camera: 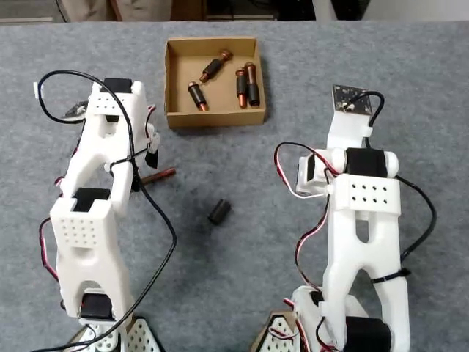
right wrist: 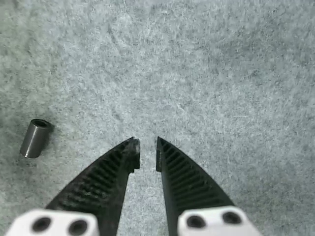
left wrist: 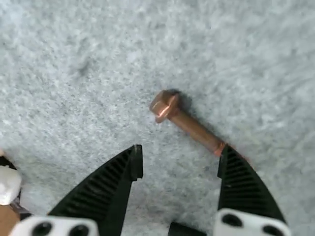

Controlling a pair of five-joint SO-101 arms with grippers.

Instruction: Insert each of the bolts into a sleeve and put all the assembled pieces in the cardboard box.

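Worktop of grey felt [camera: 234,286]. Open brown cardboard box [camera: 212,117] on the far side, containing four assembled pieces [camera: 252,84], each a copper bolt seated in a black sleeve. Loose copper flanged bolt [left wrist: 187,123] lying flat beside the left arm, its shank end just beside one finger of the left pincer [left wrist: 180,150], which is spread wide and grips nothing. Short black cylindrical sleeve [camera: 219,211] lying on its side between the arms. Right pincer [right wrist: 147,146] parted by a narrow gap, empty, over bare felt.
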